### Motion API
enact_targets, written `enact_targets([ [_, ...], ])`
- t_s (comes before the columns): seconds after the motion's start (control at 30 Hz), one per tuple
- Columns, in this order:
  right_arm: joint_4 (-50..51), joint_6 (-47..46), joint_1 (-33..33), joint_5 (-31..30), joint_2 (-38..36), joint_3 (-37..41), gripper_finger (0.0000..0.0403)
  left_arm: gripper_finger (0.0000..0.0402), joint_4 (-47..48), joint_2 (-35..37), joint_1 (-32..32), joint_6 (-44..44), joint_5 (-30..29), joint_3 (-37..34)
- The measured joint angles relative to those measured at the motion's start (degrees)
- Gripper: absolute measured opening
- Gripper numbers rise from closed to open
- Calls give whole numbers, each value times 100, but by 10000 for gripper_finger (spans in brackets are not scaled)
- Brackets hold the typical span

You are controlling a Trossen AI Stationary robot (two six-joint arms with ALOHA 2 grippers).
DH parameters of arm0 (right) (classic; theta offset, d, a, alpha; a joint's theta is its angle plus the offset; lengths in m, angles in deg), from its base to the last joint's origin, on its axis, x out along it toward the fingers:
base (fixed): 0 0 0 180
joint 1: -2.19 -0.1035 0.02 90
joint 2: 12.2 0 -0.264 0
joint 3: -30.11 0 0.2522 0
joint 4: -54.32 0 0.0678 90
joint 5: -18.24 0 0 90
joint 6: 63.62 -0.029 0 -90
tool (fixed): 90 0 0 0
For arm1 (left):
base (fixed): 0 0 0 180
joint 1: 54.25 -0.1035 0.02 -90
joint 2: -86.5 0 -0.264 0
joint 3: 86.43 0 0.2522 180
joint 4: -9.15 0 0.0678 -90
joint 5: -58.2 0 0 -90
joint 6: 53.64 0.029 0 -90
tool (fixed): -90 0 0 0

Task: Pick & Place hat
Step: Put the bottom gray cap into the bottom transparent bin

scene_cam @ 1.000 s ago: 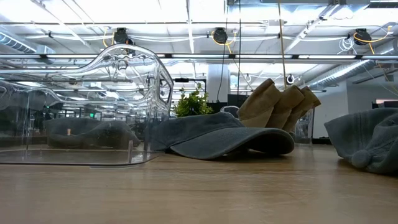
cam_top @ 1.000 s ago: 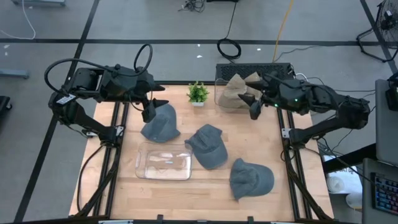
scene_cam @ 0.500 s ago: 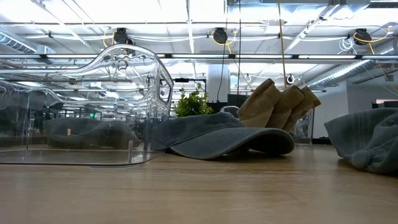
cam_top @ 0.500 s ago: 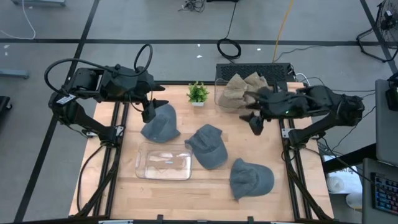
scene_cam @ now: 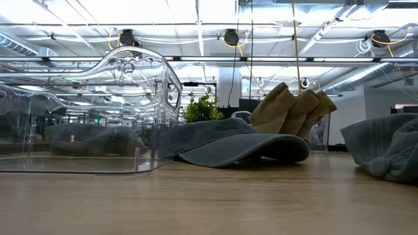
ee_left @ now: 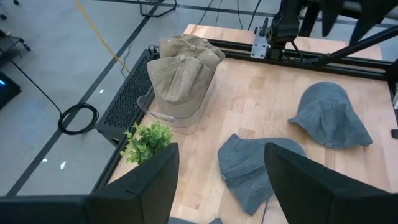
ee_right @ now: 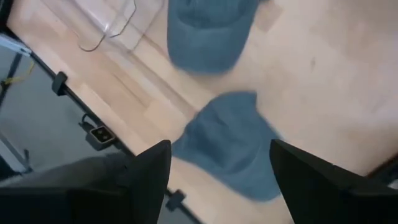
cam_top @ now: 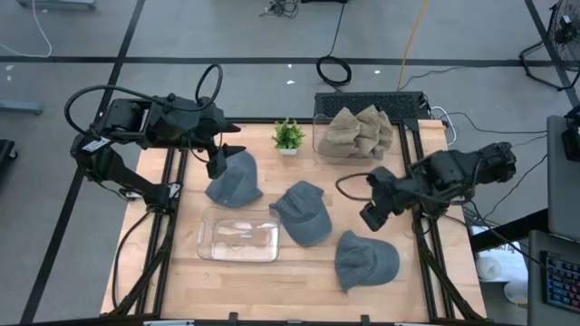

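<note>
Hat (cam_top: 365,260) pickup coming, by my read: right hand (cam_top: 374,215), fingers spread and holding nothing, hangs well above and beside that grey hat, which lies flat on the tabletop (cam_top: 417,290) near the clear tray (cam_top: 239,237). Best drop straight over the crown and pinch a fold of cloth, not the brim; left hand (cam_top: 220,152), also spread, waits over another hat.
</note>
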Motion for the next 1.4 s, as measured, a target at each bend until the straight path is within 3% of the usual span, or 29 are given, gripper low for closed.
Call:
enact_targets([
  [0.23,356,-2108,-895,-96,-4,0,263,246,103,0,0,28,0,0],
  [0.5,342,-3129,-1467,-288,-9,412,263,246,163,0,1,181,0,0],
  [0.93,312,-3328,-1559,428,-78,1336,263,246,168,0,0,175,-2,0],
  [1.17,-490,-3246,-1550,393,-160,1755,263,246,168,0,1,162,-2,0],
  [1.4,-1722,-2809,-1274,101,-157,2663,263,246,114,-4,0,164,-4,0],
])
